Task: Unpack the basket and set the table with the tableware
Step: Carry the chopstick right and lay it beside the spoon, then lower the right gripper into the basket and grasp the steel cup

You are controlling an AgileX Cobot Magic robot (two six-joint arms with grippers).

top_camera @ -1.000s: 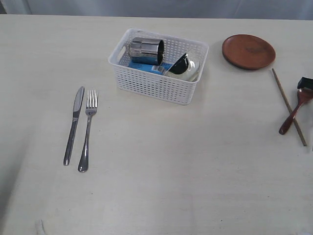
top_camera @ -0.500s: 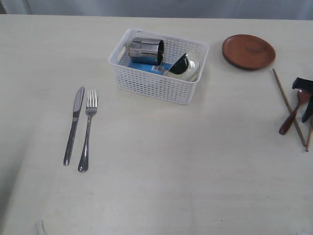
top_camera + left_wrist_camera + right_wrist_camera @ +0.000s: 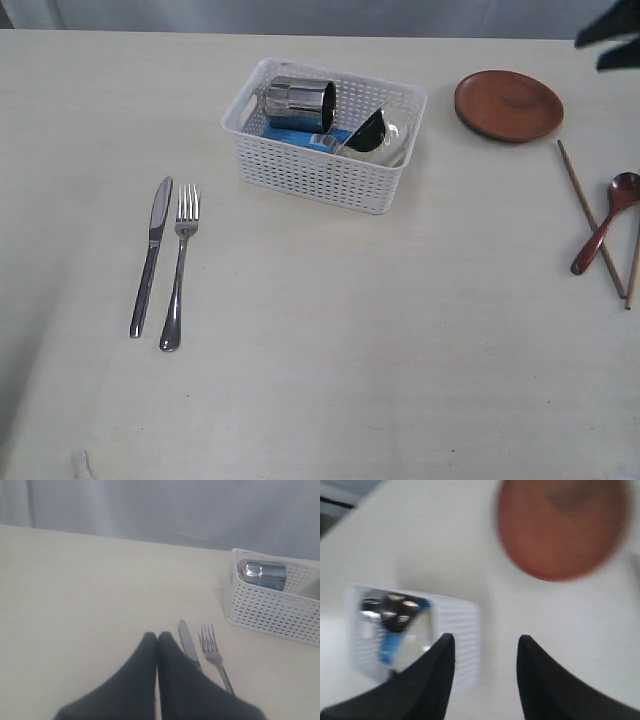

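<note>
The right hand [image 3: 608,40] has risen to the upper right of the frame, released and empty, leaving the spoon [image 3: 603,228] and 2 chopsticks [image 3: 583,200] at the right edge of the tabletop [image 3: 350,380]. The left hand [image 3: 157,638] is clenched on nothing. The cup [image 3: 298,103] and bowl [image 3: 378,135] lie in the basket [image 3: 320,180], upper centre, probably next.

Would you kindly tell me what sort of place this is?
Probably a staged test bench, not a home dining room: bare pale table, plain grey curtain behind it, white basket holding a steel cup.
</note>
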